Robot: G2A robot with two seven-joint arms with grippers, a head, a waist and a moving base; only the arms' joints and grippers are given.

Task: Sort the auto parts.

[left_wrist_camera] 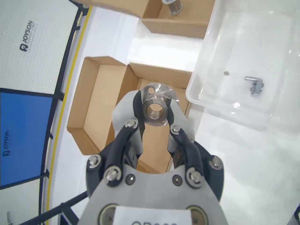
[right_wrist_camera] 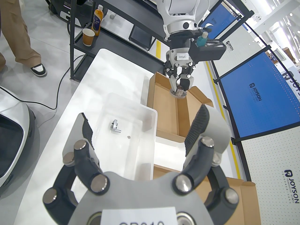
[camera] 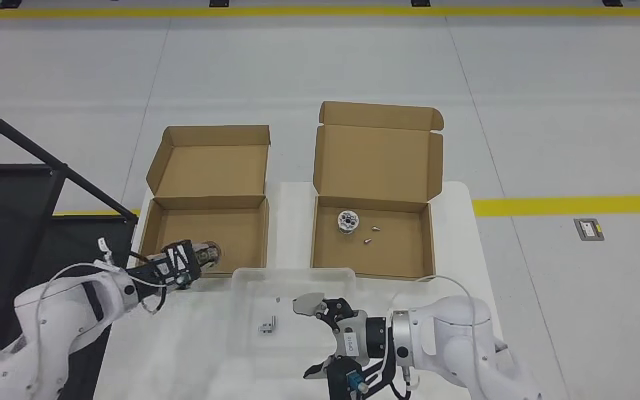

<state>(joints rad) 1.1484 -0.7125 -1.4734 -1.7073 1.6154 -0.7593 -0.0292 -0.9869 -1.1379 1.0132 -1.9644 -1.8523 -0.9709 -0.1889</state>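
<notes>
The left gripper (left_wrist_camera: 154, 104) is clamped on the flanged metal bushing (left_wrist_camera: 153, 118), bore axis along the fingers and flange just past their tips, with the left cardboard box (left_wrist_camera: 93, 99) straight beyond, while the right gripper (right_wrist_camera: 143, 115) hangs spread, the bracket (right_wrist_camera: 114, 126) in the clear tray (right_wrist_camera: 150, 122) beyond its tips.

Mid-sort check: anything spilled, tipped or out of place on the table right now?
Nothing stands out. The left claw grips a metal bushing over the left box, and the bracket lies inside the clear tray.
</notes>
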